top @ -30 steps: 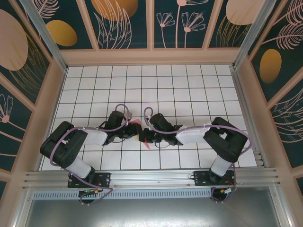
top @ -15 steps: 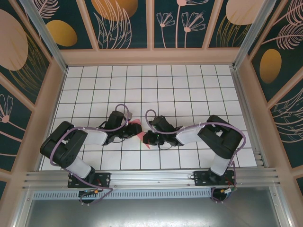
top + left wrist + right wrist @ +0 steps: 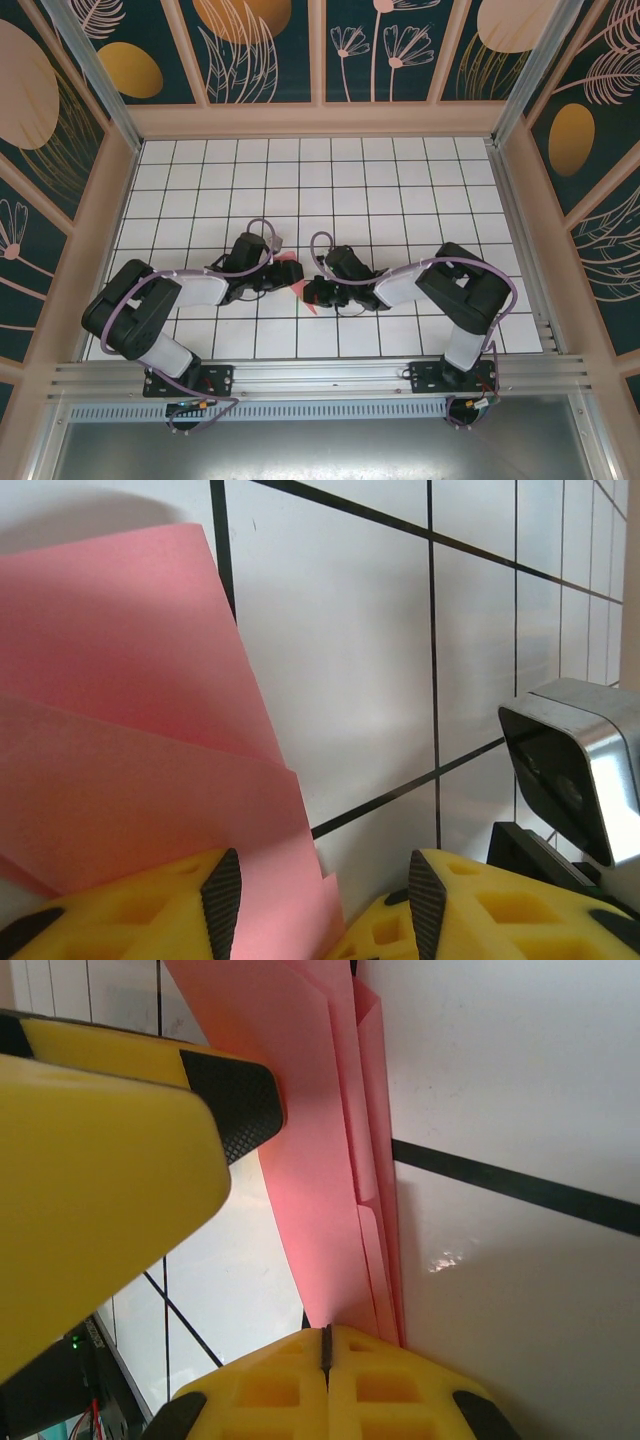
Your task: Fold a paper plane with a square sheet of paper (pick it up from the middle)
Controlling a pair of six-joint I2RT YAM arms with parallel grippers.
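Since a second ago the two wrists have eased slightly apart over the middle of the white-tiled table, and more pink shows between them from overhead.

From above I see the left arm and right arm reaching inward, meeting near the front centre. They cover most of the sheet of paper; just a small salmon wedge peeks out, so its folds are unreadable there.

On the left wrist camera the paper lies in overlapping folded layers, cut off at the left edge. My left pincer has its fingers parted, a corner of the paper lying between them, not squeezed. The other wrist's camera housing juts in on the right.

The right wrist feed shows the layered fold edges of the paper running into my right pincer, closed tight on them. A left finger looms beside the paper.
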